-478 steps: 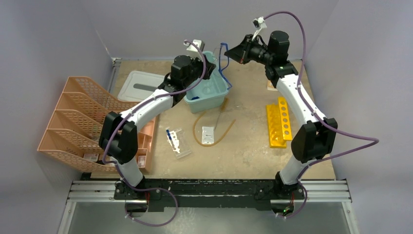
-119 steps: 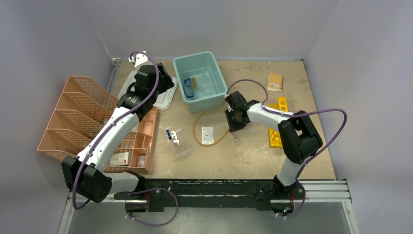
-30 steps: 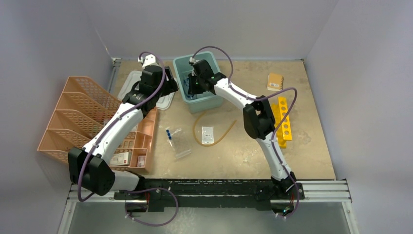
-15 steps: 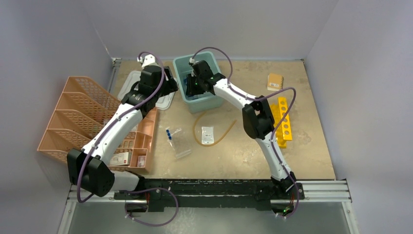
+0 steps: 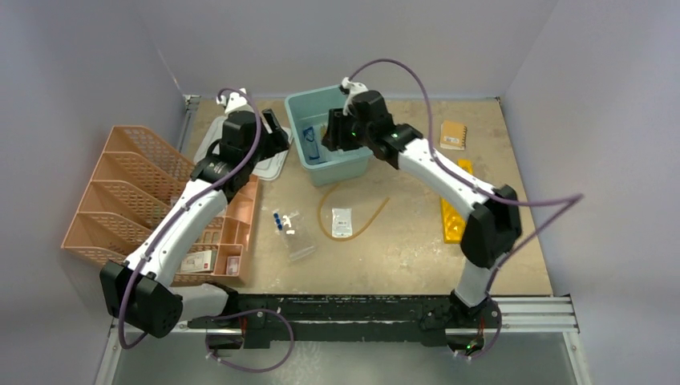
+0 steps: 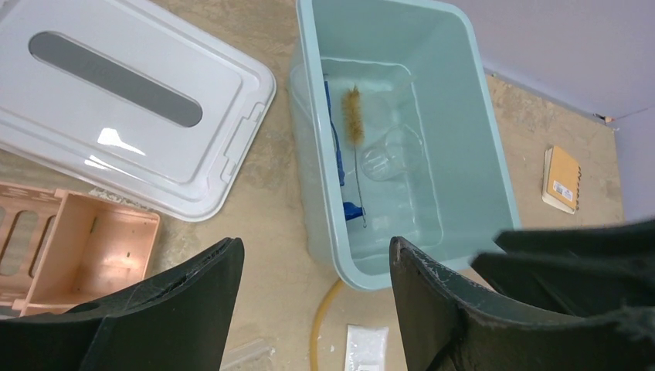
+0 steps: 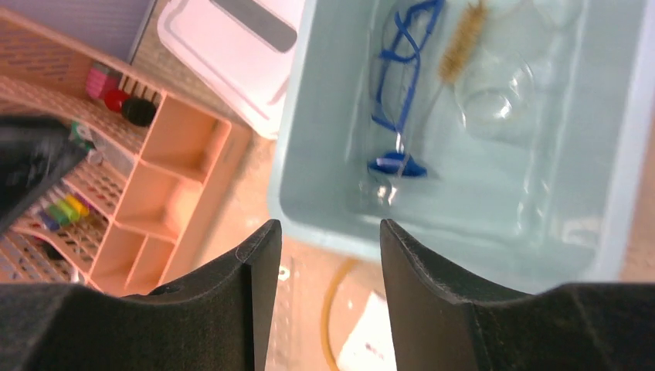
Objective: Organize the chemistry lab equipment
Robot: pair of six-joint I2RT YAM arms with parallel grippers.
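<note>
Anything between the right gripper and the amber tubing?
Only the near wall of the teal bin: the right gripper hangs above that bin, and the amber tubing lies uncovered on the table outside it, a white packet inside its loop.

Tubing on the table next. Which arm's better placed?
Right, probably. The right claw is open and empty over the bin, directly behind the tubing. The left claw, also open, hangs farther off beside the lid.

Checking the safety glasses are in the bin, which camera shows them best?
Right wrist: the safety glasses lie in full outline on the teal bin floor. Left wrist shows only their blue edge by the bin wall; top external, a tiny blue shape.
</note>
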